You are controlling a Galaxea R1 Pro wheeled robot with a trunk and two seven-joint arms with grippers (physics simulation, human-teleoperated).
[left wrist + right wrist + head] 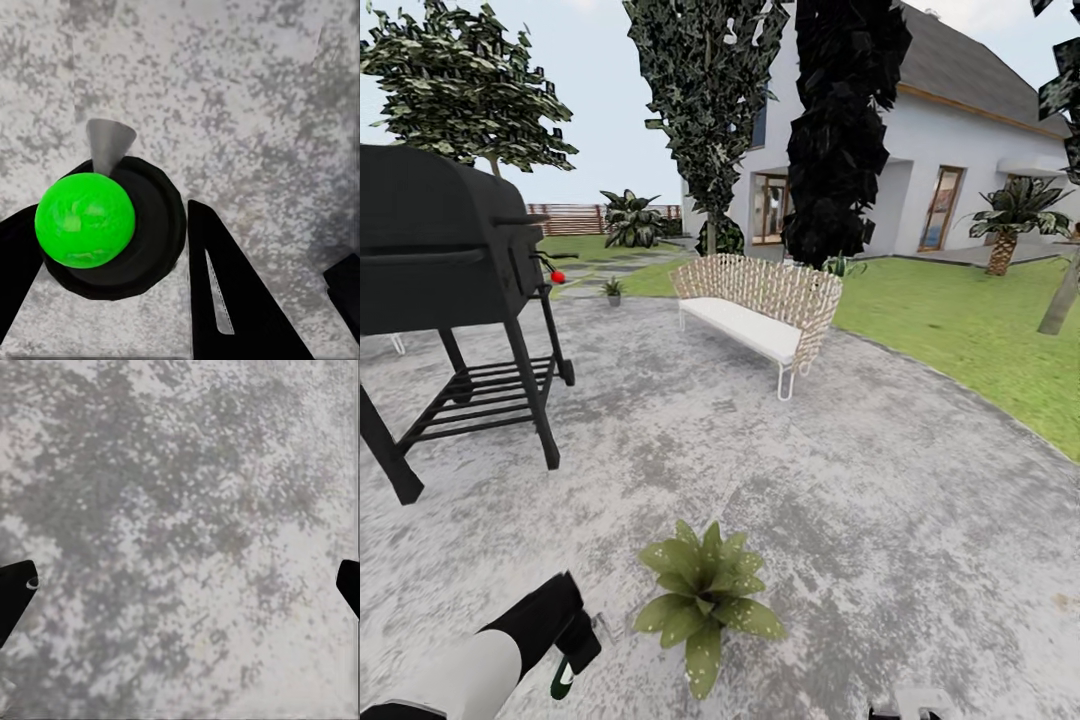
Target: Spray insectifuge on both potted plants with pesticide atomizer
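Observation:
The near potted plant (705, 598), a rosette of pointed green leaves, stands on the grey patio just ahead of me; its pot is hidden under the leaves. A second small potted plant (612, 290) sits far off at the patio's edge, past the grill. My left gripper (575, 648) hangs low at the near plant's left, shut on the pesticide atomizer (563, 683), whose dark green body pokes out below. In the left wrist view the atomizer (85, 220) shows end-on as a bright green round in a black ring between the fingers (217, 292) of the left gripper (112, 251). My right gripper (180, 585) is open over bare paving.
A black grill (440, 250) on a wheeled stand occupies the left. A wicker bench (758, 305) with a white cushion stands ahead. Lawn (960, 330), trees, a palm (1010, 225) and a white house lie beyond. Open paving stretches to the right of the near plant.

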